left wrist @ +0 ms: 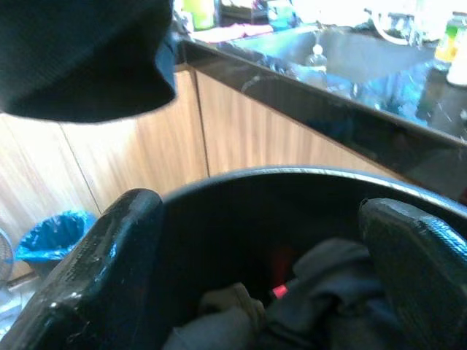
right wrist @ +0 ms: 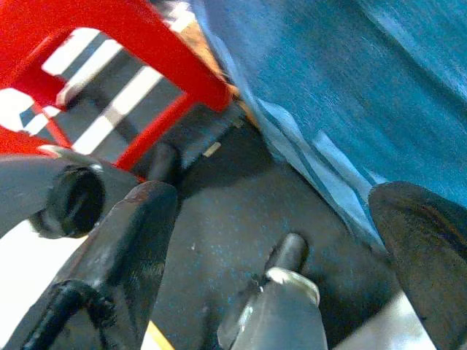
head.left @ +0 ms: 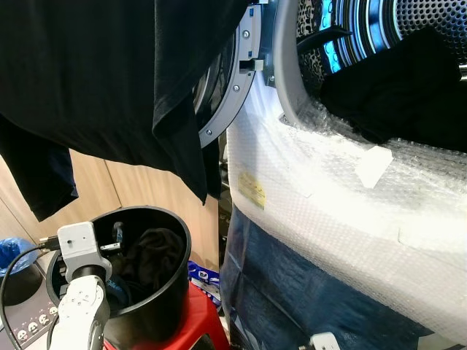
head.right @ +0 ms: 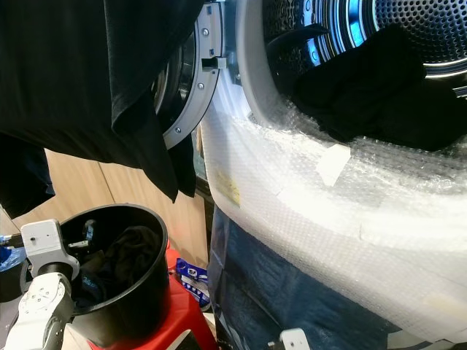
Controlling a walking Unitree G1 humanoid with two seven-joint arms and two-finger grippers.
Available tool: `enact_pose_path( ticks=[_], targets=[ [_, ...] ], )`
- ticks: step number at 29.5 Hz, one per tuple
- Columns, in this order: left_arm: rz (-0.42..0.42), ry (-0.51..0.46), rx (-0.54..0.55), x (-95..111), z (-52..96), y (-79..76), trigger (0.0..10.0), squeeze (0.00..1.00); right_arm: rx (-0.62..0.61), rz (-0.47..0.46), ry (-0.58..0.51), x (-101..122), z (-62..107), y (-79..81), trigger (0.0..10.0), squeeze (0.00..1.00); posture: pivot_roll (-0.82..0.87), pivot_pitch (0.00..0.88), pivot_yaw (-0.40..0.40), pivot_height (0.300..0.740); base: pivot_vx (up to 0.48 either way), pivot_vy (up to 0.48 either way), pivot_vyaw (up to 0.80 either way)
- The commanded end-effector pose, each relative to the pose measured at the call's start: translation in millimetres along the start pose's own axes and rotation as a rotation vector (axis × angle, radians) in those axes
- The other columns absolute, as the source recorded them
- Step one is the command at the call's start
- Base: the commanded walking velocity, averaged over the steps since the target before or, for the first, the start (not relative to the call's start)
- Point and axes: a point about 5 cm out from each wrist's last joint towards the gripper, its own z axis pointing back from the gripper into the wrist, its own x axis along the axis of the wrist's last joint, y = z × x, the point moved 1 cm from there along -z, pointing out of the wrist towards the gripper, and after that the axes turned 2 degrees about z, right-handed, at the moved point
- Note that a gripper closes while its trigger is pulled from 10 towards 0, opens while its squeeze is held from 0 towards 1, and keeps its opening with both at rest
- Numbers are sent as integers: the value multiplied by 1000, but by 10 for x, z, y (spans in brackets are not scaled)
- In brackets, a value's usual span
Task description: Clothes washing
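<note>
Draped just before my head camera, a black garment [head.left: 109, 80] hangs in loose matte folds across the upper left, its lower corner pointing down toward the black plastic bucket [head.left: 164, 292] below. My left gripper [left wrist: 270, 270] sits at the near rim of that bucket with its two glossy black fingers [left wrist: 95, 270] spread wide apart, holding nothing; between them I see dark crumpled clothes [head.left: 149, 259] heaped inside, with open room above the heap up to the round rim. The bucket stands upright on a red stool [head.left: 193, 317], close beside the washing machine. To its right the washer's front is wrapped in white bubble wrap [head.left: 328, 211], bumpy and bright, with a blue sheet [head.left: 292, 292] covering the lower panel and a yellow sticker [head.left: 252, 189] near its left edge. The round door [head.left: 230, 87], grey metal ringed with bolts, is swung open to the left, leaving the mouth free. Another dark garment [head.left: 401, 95] lies across the lower lip of the perforated steel drum [head.left: 430, 18], its long axis running along the opening, partly in and partly over the bubble wrap. My right gripper [right wrist: 270, 240] hangs low over the grey floor [right wrist: 219, 219] beside the stool's red legs and the blue sheet, its fingers parted and empty. Behind the bucket, wooden cabinet fronts [left wrist: 241, 124] run under a dark countertop [left wrist: 328, 80].
</note>
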Motion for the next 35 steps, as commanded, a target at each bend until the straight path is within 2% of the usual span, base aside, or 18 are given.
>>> enact_pose_path(
  ticks=[1, 3, 4, 5, 7, 10, 11, 18, 19, 26, 27, 28, 30, 33, 34, 35],
  targets=[
    [-13, 39, 14, -61, 11, 57, 10000, 0, -20, -40, 13, -48, -4, 9, 10000, 0, 150, 0, 50, 740, 0, 0, 0],
    [-21, 49, 56, -59, 10, 142, 10000, 0, -13, -41, 10, -44, -12, 38, 10000, 0, 150, 0, 50, 740, 0, 0, 0],
    [-36, 61, 83, -56, 4, 210, 10000, 478, -10, -35, 4, -33, -18, 57, 10000, 0, 154, 0, 50, 740, 0, 0, 0],
    [-57, 83, 95, -53, -9, 286, 10000, 1000, -8, -32, -2, -21, -24, 76, 10000, 0, 153, 0, 52, 740, 0, 0, 0],
    [-94, 147, 42, -85, -41, 332, 10000, 1000, -36, -40, 2, -31, -27, 71, 10000, 0, 153, 0, 52, 740, 0, 0, 0],
    [-144, 178, -30, -99, -53, 340, 10000, 1000, -53, -46, 2, -21, -28, 59, 10000, 0, 153, 0, 52, 740, 0, 0, 0],
    [-211, 238, -114, -177, -47, 378, 10000, 1000, -59, -43, -2, -1, -30, 56, 10000, 0, 141, 0, 55, 740, 0, 0, 0],
    [-243, 315, -177, -309, -63, 474, 10000, 1000, -52, -26, -8, 31, -35, 67, 10000, 0, 149, 0, 40, 740, 0, 0, 0],
    [-269, 329, -228, -346, -92, 456, 10000, 1000, -53, -24, -9, 41, -36, 68, 10000, 0, 148, 0, 37, 740, 0, 0, 0],
    [-297, 326, -319, -289, -187, 381, 10000, 1000, -58, -19, -9, 43, -35, 61, 10000, 0, 138, 0, 29, 740, 0, 0, 0],
    [-318, 333, -340, -288, -193, 369, 10000, 1000, -58, -18, -8, 40, -35, 62, 10000, 0, 137, 0, 27, 740, 0, 0, 0],
    [-377, 345, -385, -277, -211, 346, 10000, 1000, -55, -19, -6, 30, -35, 66, 10000, 0, 138, 0, 23, 740, 0, 0, 0],
    [-400, 353, -407, -272, -226, 340, 10000, 1000, -53, -20, -5, 24, -35, 69, 10000, 0, 138, 0, 23, 740, 0, 0, 0],
    [-467, 419, -451, -315, -235, 350, 10000, 1000, -71, 11, 22, -11, -31, 48, 10000, 0, 140, 0, 17, 740, 0, 0, 0],
    [-478, 424, -442, -324, -243, 364, 10000, 0, -70, 18, 21, -8, -30, 47, 10000, 0, 133, 0, 18, 740, 0, 0, 0],
    [-485, 428, -434, -329, -250, 373, 10000, 0, -70, 22, 20, -5, -30, 46, 10000, 0, 133, 0, 18, 740, 0, 0, 0]
  ],
)
